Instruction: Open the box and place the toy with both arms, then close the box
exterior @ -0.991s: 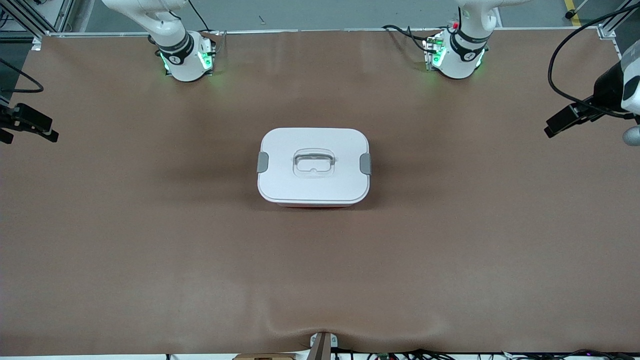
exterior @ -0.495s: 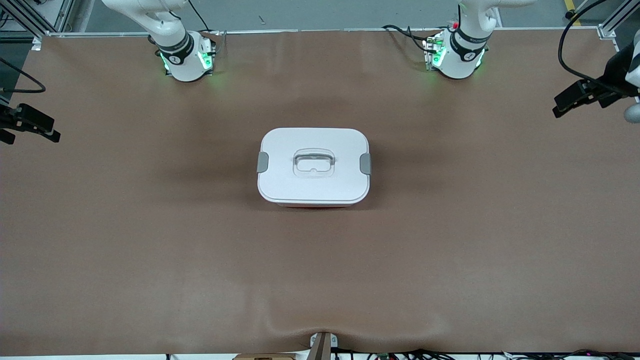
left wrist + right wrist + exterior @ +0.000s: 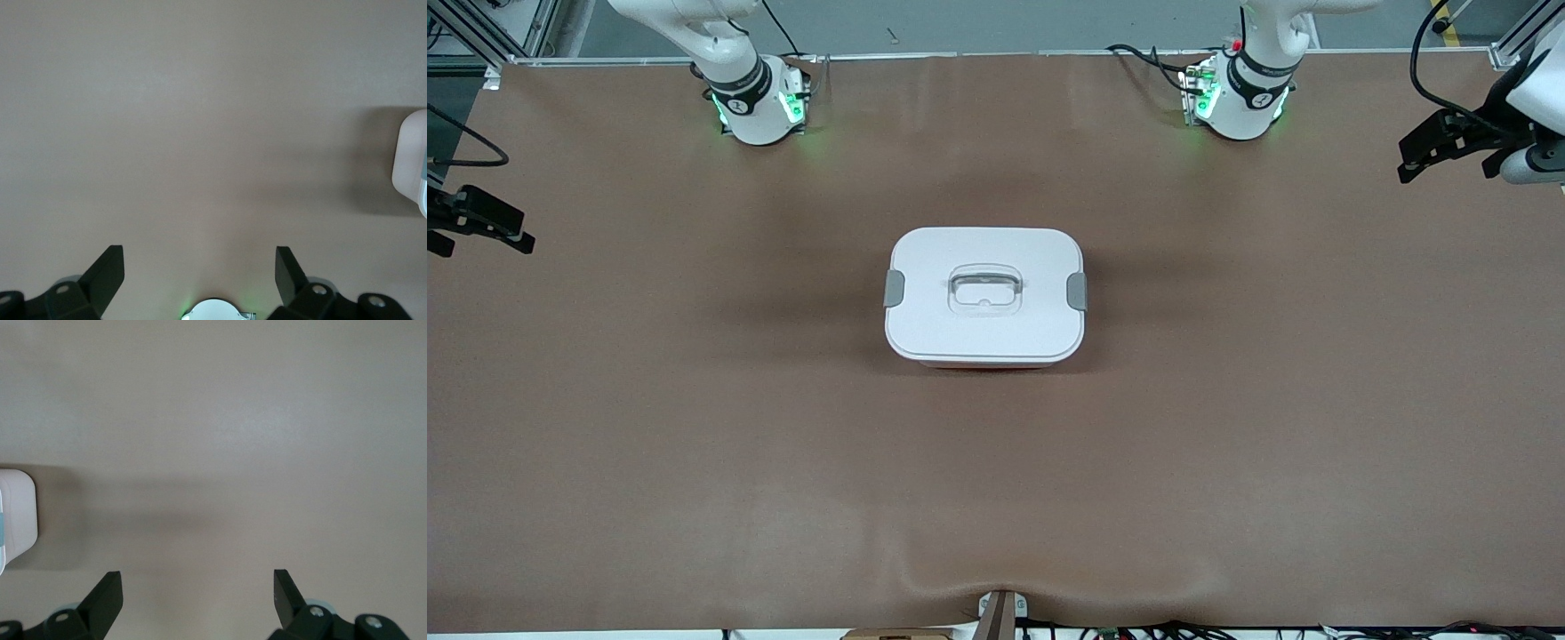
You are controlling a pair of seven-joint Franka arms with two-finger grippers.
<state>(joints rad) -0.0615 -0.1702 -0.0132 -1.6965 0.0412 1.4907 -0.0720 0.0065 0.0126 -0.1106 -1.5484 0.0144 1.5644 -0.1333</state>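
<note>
The box (image 3: 984, 296) stands in the middle of the table with its white lid on, its grey side clips (image 3: 894, 289) down and its clear handle (image 3: 984, 292) flat. An edge of it shows in the left wrist view (image 3: 410, 163) and in the right wrist view (image 3: 17, 513). The toy is not in view. My left gripper (image 3: 1414, 156) hangs open and empty over the left arm's end of the table, well apart from the box; it also shows in the left wrist view (image 3: 199, 267). My right gripper (image 3: 485, 233) hangs open and empty over the right arm's end; it also shows in the right wrist view (image 3: 197, 587).
The brown table mat (image 3: 694, 427) surrounds the box. The two green-lit arm bases (image 3: 756, 102) (image 3: 1240, 98) stand along the table edge farthest from the front camera. A small bracket (image 3: 1000, 609) sits at the edge nearest that camera.
My left gripper has swung away from the front camera's side toward the bases' edge of the table, still open. My right gripper and the box have not moved.
</note>
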